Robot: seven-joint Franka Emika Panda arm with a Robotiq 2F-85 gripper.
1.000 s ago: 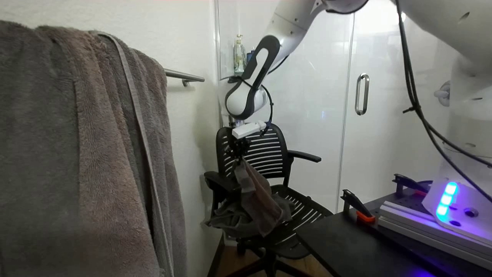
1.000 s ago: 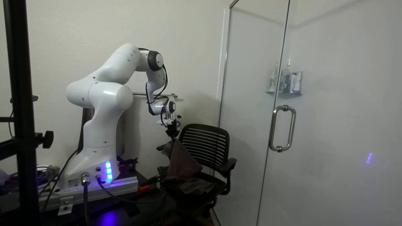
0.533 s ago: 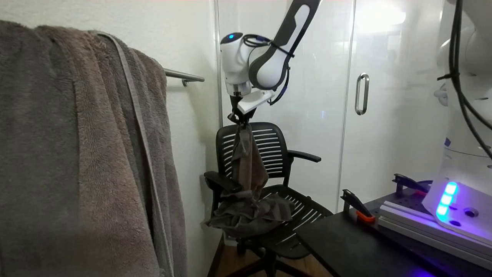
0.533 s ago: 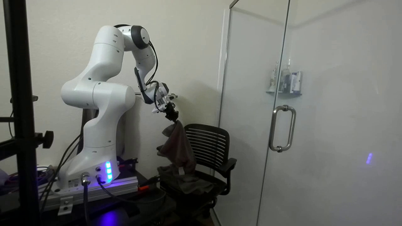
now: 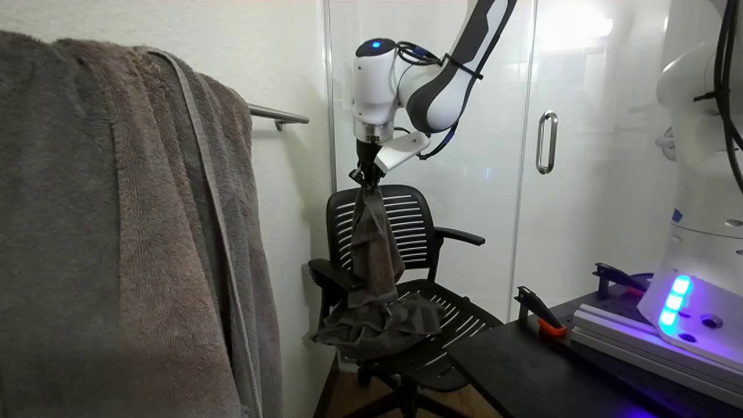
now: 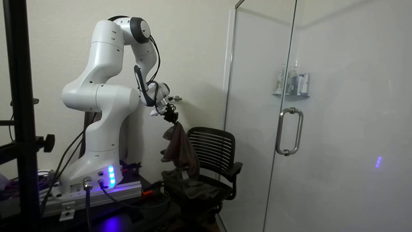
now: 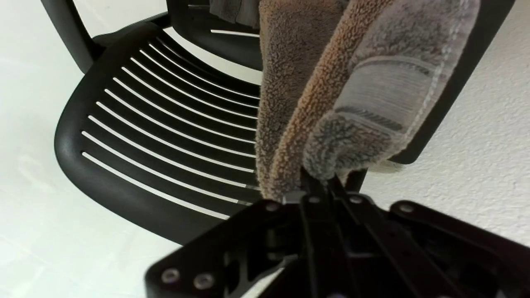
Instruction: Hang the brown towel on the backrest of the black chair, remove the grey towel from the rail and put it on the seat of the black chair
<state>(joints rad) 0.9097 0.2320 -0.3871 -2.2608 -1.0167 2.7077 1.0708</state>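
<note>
Basically, jaws pinched the brown towel (image 5: pixel 375 249), hanging at their six o'clock in an exterior view; lifting it higher, then draping half over the backrest (image 5: pixel 411 227), seemed wisest.

In an exterior view, left of the black chair (image 5: pixel 426 285), the grey towel (image 5: pixel 133 232) runs off the left and bottom edges, hiding all but the end of the rail (image 5: pixel 276 113); the brown towel (image 5: pixel 374 252) hides some of the chair's backrest (image 5: pixel 407 231); whether it touches the dark grey cloth (image 5: pixel 380 334) on the chair is unclear; above the chair, the wrist view's gripper (image 7: pixel 323 182) is blurred, its tips partly lost in cloth
</note>
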